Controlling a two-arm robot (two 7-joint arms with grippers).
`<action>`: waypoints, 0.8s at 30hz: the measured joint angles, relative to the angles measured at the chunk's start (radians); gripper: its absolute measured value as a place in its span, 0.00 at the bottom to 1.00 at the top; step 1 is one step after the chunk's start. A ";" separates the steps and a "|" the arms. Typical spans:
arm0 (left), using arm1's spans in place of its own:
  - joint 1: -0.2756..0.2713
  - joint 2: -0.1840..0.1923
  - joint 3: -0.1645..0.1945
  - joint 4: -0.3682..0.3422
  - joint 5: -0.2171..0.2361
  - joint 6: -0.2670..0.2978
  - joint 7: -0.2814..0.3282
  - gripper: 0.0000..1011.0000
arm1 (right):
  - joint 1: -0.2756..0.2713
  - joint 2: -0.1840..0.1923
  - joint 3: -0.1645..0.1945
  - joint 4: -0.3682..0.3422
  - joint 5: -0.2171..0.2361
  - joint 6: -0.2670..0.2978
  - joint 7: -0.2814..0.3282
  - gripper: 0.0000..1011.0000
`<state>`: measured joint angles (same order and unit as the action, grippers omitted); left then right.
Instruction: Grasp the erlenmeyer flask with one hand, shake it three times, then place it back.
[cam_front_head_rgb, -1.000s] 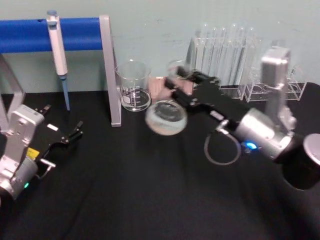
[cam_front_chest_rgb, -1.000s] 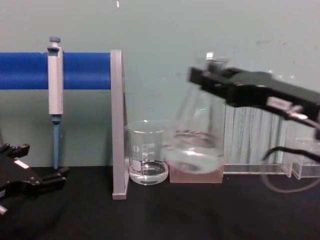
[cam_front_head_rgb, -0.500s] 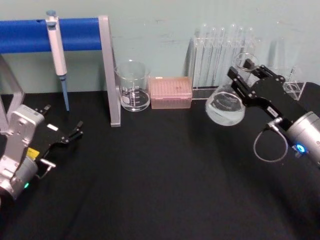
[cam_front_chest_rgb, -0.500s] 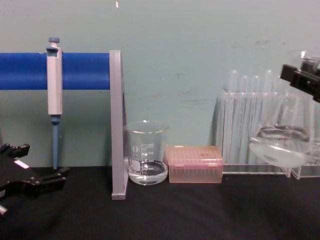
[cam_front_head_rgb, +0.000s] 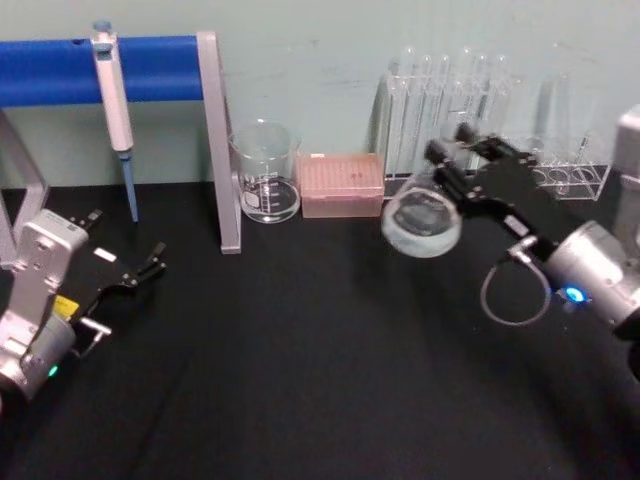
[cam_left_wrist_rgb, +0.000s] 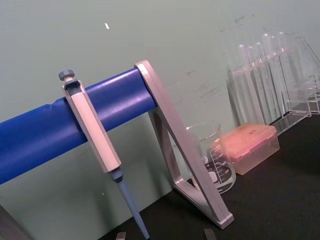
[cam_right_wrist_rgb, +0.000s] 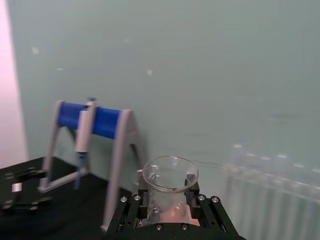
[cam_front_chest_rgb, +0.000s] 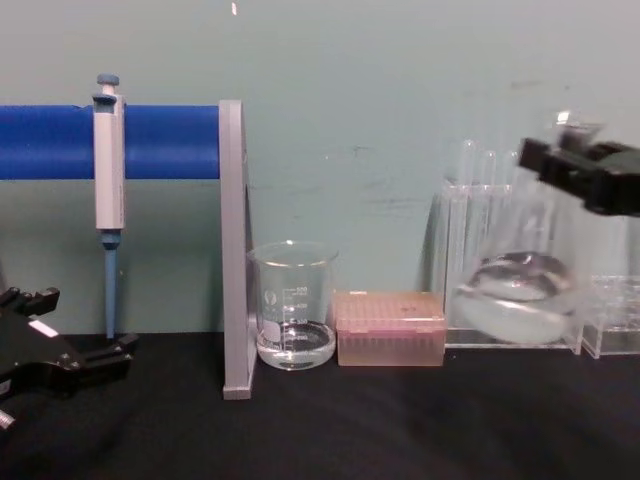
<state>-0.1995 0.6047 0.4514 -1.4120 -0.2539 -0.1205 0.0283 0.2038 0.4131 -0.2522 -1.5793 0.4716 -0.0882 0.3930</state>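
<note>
Black cloth: covers the desk (cam_front_head_rgb: 300, 380), bare along its near edge and through the middle.
Near left corner: the left gripper (cam_front_head_rgb: 150, 265) sits parked, jaws spread with nothing between them, well apart from all the glass.
Right half, toward the far edge: the right gripper (cam_front_chest_rgb: 570, 165) reaches in from the desk's right edge, jaws pinching the neck of the erlenmeyer flask (cam_front_chest_rgb: 515, 295) just under its rim.
Flask position: lifted clear of the desk, hanging in front of the test-tube rack (cam_front_head_rgb: 450, 95), with liquid pooled in its wide base.
Long axis: neck up in the jaws, base below them and swung toward the desk's left edge, so the flask is tilted, not plumb.
Step, as judged: part-way through the shaking; how many swings are done cannot be told.
Nearer arm: the right one, which holds the flask; the left is across the desk.
Next move, as judged: the base must come under the jaws, axis upright, before lowering onto bare cloth.
Far edge: beaker (cam_front_head_rgb: 266, 175), pink tip box (cam_front_head_rgb: 342, 185) just beside it, then the rack; a blue stand (cam_front_head_rgb: 60, 68) with a pipette (cam_front_head_rgb: 113, 95) is at the far left corner.
Risk: the swinging base passing near the tip box and rack.
</note>
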 joint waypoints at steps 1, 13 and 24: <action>0.000 0.000 0.000 0.000 0.000 0.000 0.000 0.99 | 0.009 -0.004 -0.008 0.006 -0.001 0.002 0.010 0.45; 0.000 0.000 0.000 0.000 0.000 0.000 0.000 0.99 | 0.118 -0.059 -0.148 0.091 0.013 0.025 0.145 0.45; 0.000 0.000 0.000 0.000 0.000 0.000 0.000 0.99 | 0.167 -0.075 -0.224 0.130 0.029 0.041 0.184 0.45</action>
<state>-0.1995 0.6047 0.4514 -1.4120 -0.2539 -0.1205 0.0283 0.3705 0.3383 -0.4766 -1.4490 0.5009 -0.0477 0.5773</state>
